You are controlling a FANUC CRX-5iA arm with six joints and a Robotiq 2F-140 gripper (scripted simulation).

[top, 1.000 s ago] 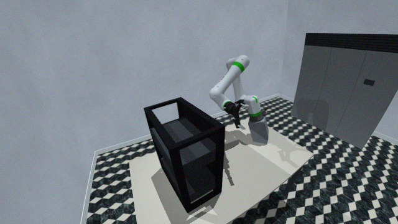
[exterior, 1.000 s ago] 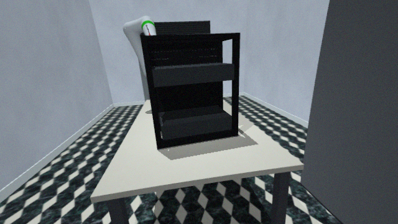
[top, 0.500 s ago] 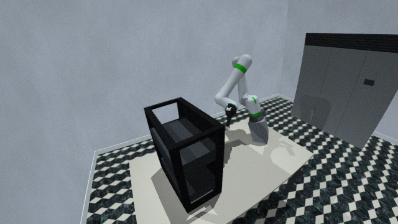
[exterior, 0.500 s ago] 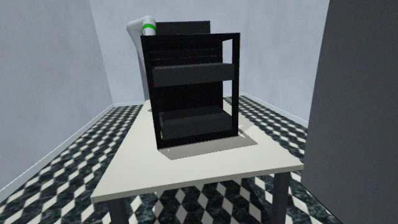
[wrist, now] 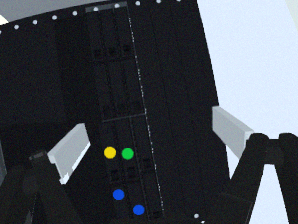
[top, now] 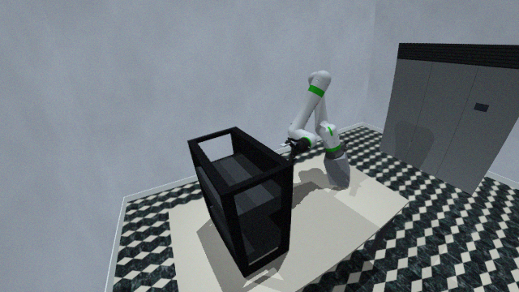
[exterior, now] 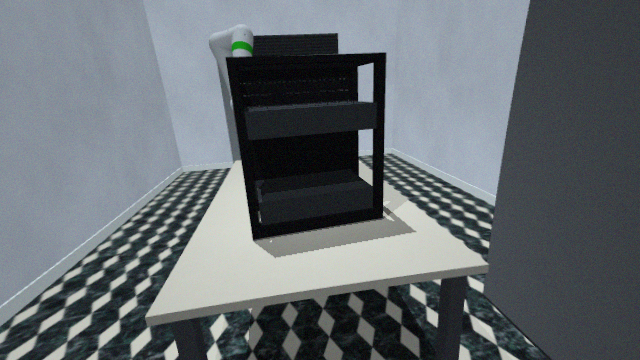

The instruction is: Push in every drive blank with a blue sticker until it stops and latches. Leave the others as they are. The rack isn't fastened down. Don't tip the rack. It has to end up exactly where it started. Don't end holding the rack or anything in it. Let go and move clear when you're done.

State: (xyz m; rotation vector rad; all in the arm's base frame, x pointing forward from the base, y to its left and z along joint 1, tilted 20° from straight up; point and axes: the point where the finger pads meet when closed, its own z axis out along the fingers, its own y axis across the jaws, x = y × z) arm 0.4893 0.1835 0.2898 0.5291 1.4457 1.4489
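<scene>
Your gripper is gaping wide, holding nothing, facing the rack. Only the wrist view is showing you two blue stickers.

The top view looked down from high at one corner of the room, far enough to take in the rack, the arm and the table. The exterior view stood low and near, facing the rack's opposite side, the arm behind it. The wrist view looked close at the rack's back.
</scene>
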